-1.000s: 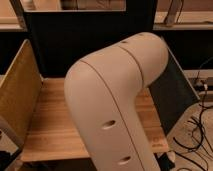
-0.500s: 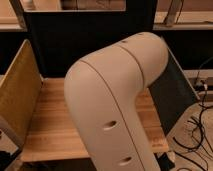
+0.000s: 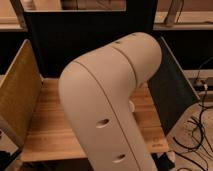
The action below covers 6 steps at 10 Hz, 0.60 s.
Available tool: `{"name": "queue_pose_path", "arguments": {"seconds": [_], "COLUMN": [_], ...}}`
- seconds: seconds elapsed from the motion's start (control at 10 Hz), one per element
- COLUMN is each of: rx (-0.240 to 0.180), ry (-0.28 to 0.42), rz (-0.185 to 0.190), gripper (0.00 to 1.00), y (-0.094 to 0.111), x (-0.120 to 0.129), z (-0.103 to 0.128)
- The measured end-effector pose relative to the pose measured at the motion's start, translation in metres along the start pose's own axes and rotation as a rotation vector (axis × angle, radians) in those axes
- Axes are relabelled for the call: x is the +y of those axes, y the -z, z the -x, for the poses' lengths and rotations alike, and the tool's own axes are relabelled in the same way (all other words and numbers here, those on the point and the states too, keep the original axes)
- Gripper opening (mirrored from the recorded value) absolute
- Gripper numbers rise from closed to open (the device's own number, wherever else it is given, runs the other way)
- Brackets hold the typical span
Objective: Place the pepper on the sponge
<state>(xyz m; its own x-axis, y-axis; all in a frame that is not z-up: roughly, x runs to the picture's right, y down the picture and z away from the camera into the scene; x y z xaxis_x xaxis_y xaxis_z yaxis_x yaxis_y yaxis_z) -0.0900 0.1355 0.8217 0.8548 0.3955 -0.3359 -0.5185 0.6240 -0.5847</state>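
I could read no text, label, brand or number anywhere. The arm (image 3: 107, 110) filled the middle of my view and bore no marking I could make out; neither did the table (image 3: 50, 130) at 8 o'clock. The gripper was out of my view.

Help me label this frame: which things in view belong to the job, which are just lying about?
Job: robot arm only; pepper, sponge and end effector not in view.
Other: wooden table, yellow side panel, dark side panel, cables.
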Motion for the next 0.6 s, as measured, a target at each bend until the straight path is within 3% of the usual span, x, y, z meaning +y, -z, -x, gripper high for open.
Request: {"name": "queue_pose_path", "arguments": {"seconds": [0.3,0.6], "rx": [0.015,0.005], "ry": [-0.041,-0.046], "rz": [0.026,0.080], "gripper": [0.00,0.00], "y": [-0.008,-0.026], "x": [0.001,0.014], "z": [-0.015,-0.024]}}
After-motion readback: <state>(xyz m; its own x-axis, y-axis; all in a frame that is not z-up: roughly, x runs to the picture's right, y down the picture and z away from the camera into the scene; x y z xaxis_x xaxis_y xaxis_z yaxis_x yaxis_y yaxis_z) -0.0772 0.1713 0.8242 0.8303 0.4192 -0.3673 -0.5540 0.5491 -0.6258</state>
